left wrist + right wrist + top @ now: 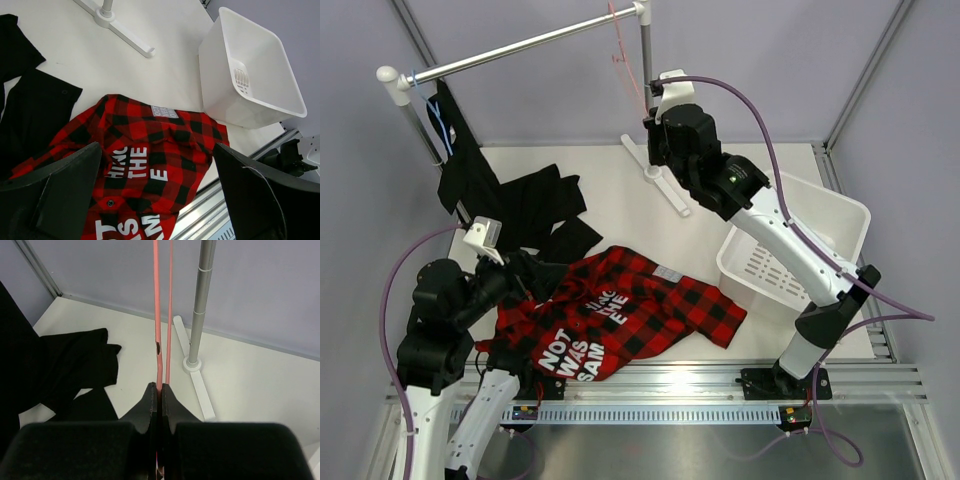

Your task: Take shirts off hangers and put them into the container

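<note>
Pink hanger (pixel 156 315), thin wire pinched in my clamped right gripper (pixel 159 390), could twist free; my left gripper (pixel 156 155) hangs wide above the plaid shirt (pixel 150 132).

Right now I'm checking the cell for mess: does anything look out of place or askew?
The plaid shirt lies crumpled on the table, not in the basket. The black shirt sags from its blue hanger, trailing onto the table. The right hand pinches the bare pink hanger.

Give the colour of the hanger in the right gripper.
Pink hanger, pinched in the shut right gripper; clearest in the right wrist view.
</note>
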